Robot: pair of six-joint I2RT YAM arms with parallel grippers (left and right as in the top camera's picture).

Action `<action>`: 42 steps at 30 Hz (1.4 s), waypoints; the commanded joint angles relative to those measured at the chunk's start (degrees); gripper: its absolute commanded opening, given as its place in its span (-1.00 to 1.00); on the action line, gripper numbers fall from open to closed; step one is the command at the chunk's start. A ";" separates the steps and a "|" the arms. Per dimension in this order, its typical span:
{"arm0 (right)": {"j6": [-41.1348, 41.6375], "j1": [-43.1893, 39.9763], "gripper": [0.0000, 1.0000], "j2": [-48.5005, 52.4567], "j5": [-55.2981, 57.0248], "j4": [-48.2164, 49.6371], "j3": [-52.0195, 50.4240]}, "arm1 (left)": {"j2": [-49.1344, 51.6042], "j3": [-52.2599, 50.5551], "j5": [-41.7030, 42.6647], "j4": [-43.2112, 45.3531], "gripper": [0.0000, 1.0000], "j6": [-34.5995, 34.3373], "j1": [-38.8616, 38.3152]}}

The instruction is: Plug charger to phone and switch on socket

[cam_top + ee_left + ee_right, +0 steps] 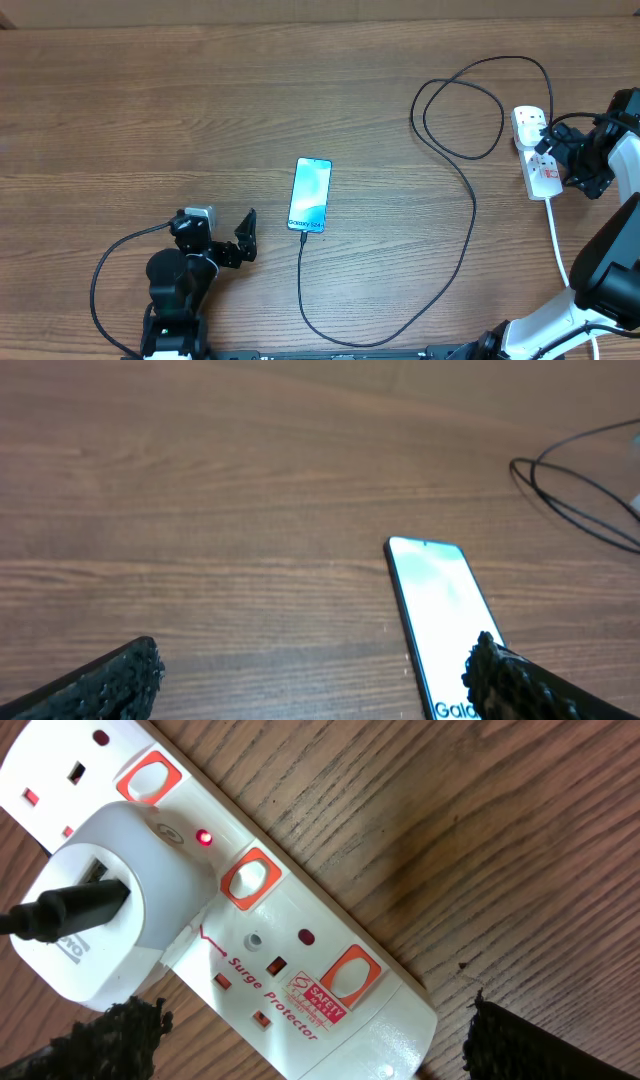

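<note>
The left pincer hangs low near the counter's near edge, on the left. Its bumpy black fingers are spread wide and hold nothing.

The phone lies flat in the middle of the counter. It is thin, smooth and shiny blue. Its long side runs from the near edge toward the far edge, leaning a little right. The words are at its near end. In the left wrist view one finger hides that end.

The charger is a thin black wire. Its tip touches the phone's near end, but it is too small to see if it is pushed in. The wire runs along the near edge, climbs, and makes loops near the far right.

The socket is white plastic, by the right edge, long side going near to far. Both its ends are cut off in the right wrist view. A white block with the black wire sits in it, beside a red light. A white cord leaves its near end.

The right pincer hangs over the socket, fingers wide apart, holding nothing.
</note>
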 commanded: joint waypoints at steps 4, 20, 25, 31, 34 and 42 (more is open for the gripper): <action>-0.44 0.22 1.00 -1.73 -0.33 0.31 1.18 | -6.93 -0.20 -5.29 -5.75 0.99 1.27 -0.15; -0.44 0.22 1.00 -1.73 -0.33 0.31 1.18 | -34.42 -0.20 -11.56 -24.06 0.99 1.31 -0.15; -0.44 0.22 1.00 -1.73 -0.33 0.31 1.18 | -39.10 -0.20 -13.00 -24.30 0.99 2.93 -0.24; -0.44 0.22 1.00 -1.73 -0.33 0.31 1.18 | -39.21 -0.20 -13.81 -24.30 0.99 5.86 -0.28; -0.44 0.22 1.00 -1.73 -0.33 0.31 1.18 | -39.21 -0.20 -13.79 -24.17 0.99 5.81 -0.28; -0.44 0.22 1.00 -1.73 -0.33 0.31 1.18 | -39.17 -0.20 -13.77 -24.17 0.99 5.81 -0.26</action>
